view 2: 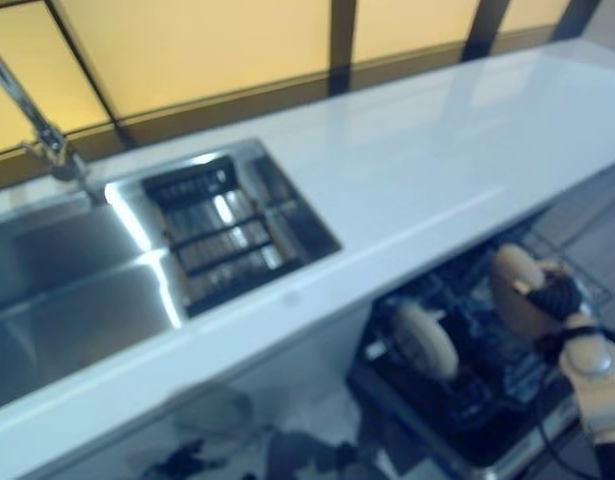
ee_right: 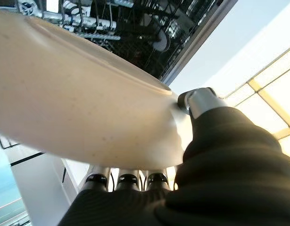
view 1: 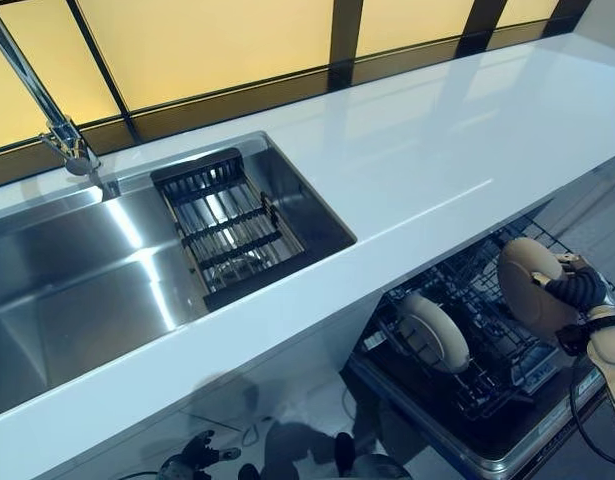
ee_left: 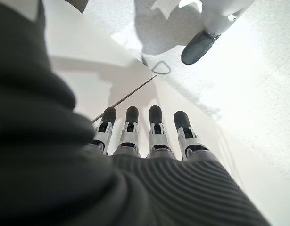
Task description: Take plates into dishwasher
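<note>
My right hand (view 1: 577, 292) is shut on a cream plate (view 1: 527, 285), thumb on one face and fingers behind it. It holds the plate on edge above the right part of the open dishwasher rack (view 1: 487, 370). The right wrist view shows the plate (ee_right: 78, 103) close up with the dark rack wires (ee_right: 135, 23) past it. A second cream plate (view 1: 434, 333) stands on edge in the rack further left. My left hand (ee_left: 145, 136) hangs low by the cabinet front, fingers straight, holding nothing.
The white countertop (view 1: 437, 150) runs above the dishwasher and overhangs its back part. A steel sink (view 1: 77, 290) with a black drying rack (view 1: 227, 225) and a tap (view 1: 57, 130) lies to the left. Yellow-lit windows stand behind the counter.
</note>
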